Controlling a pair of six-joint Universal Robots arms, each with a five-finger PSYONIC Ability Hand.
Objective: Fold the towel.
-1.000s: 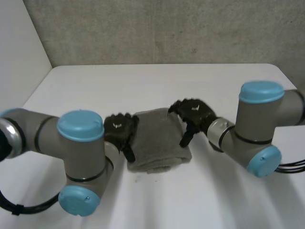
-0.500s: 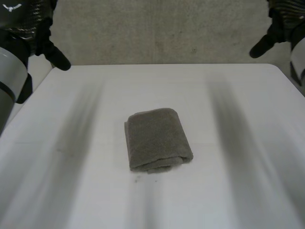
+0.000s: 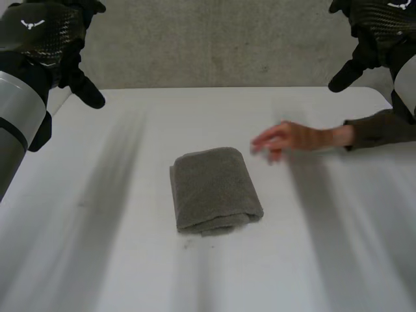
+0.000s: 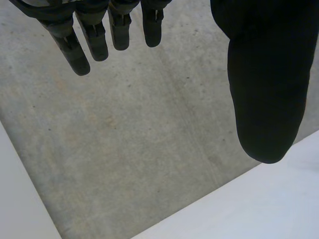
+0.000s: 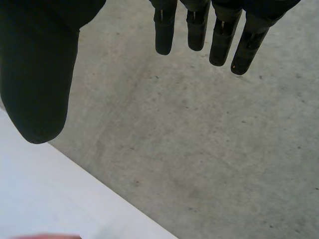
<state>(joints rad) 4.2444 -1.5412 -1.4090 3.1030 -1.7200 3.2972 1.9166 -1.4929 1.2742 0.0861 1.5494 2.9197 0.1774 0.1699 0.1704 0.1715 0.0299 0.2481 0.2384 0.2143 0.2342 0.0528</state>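
Hanging high with fingers straight and apart, the left hand (image 3: 45, 39) and right hand (image 3: 374, 26) have lifted clear of the towel (image 3: 214, 190), folded mid-table and apparently finished; a person's hand (image 3: 279, 140) now reaches in near its far corner; the table (image 3: 117, 260) leaves wide room all round.

head view looks down at table (image 3: 312, 260); both wrist views face wall (image 4: 124, 149).

A person's hand (image 3: 281, 140) reaches over the white table (image 3: 130, 260)
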